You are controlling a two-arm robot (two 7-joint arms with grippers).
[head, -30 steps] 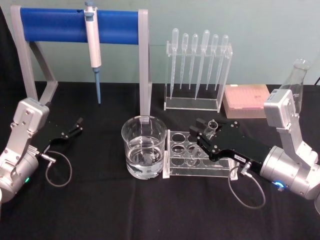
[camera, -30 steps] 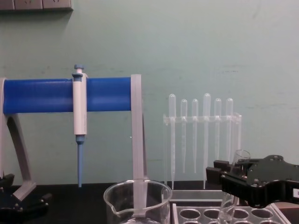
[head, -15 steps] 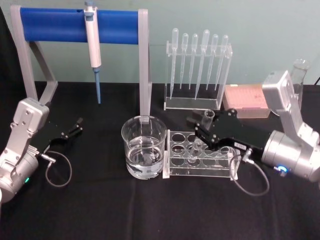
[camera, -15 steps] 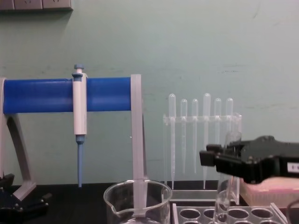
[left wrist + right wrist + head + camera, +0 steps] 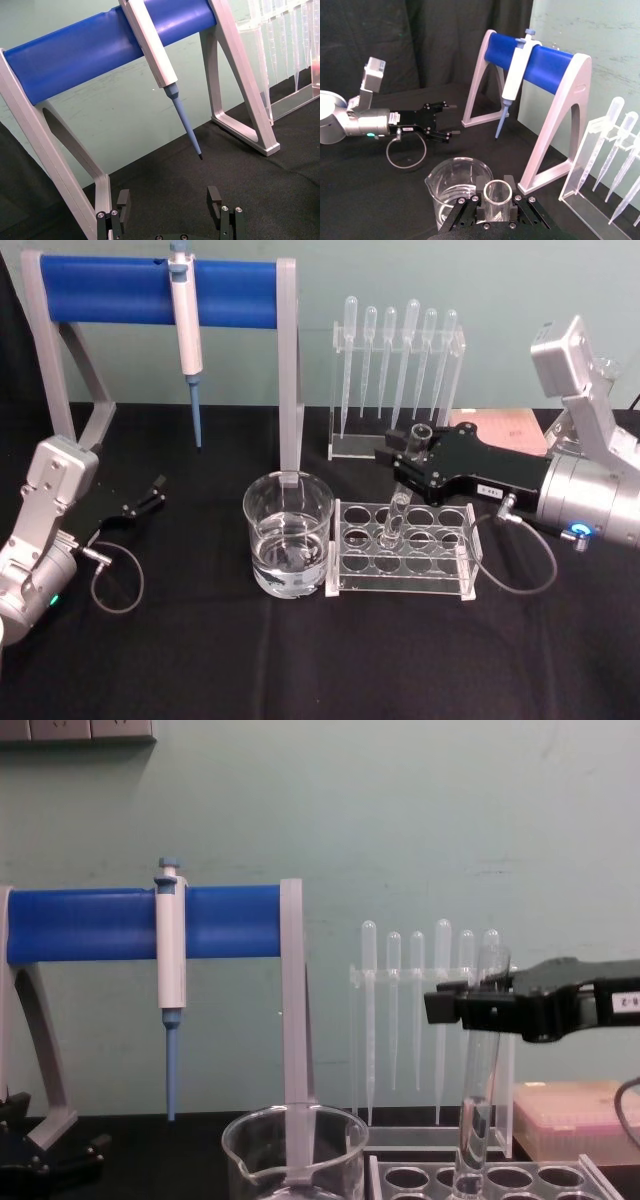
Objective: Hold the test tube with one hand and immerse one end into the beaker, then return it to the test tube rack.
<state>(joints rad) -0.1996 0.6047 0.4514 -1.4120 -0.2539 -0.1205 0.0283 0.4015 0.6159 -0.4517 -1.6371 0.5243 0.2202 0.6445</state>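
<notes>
The test tube (image 5: 398, 508) hangs nearly upright with my right gripper (image 5: 413, 450) shut on it just below the rim. Its rounded lower end is still in a hole of the clear tube rack (image 5: 405, 580). In the chest view the test tube (image 5: 472, 1110) drops from the right gripper (image 5: 478, 1007) to the rack top. The right wrist view looks down on the tube's rim (image 5: 498, 183) held by the right gripper (image 5: 496, 201). The beaker (image 5: 288, 535), partly full of clear liquid, stands just left of the rack. My left gripper (image 5: 150, 496) rests open at the far left, nothing between its fingers (image 5: 214, 196).
A blue-barred stand (image 5: 160, 290) holding a pipettor (image 5: 186, 330) stands behind the beaker, one leg (image 5: 290, 390) close to it. A clear rack of plastic pipettes (image 5: 395, 370), a pink box (image 5: 505, 425) and a glass flask (image 5: 604, 368) stand at the back right.
My right gripper has risen and drawn back, lifting the test tube most of the way up out of the rack. The tube now hangs more upright. The left arm is still.
</notes>
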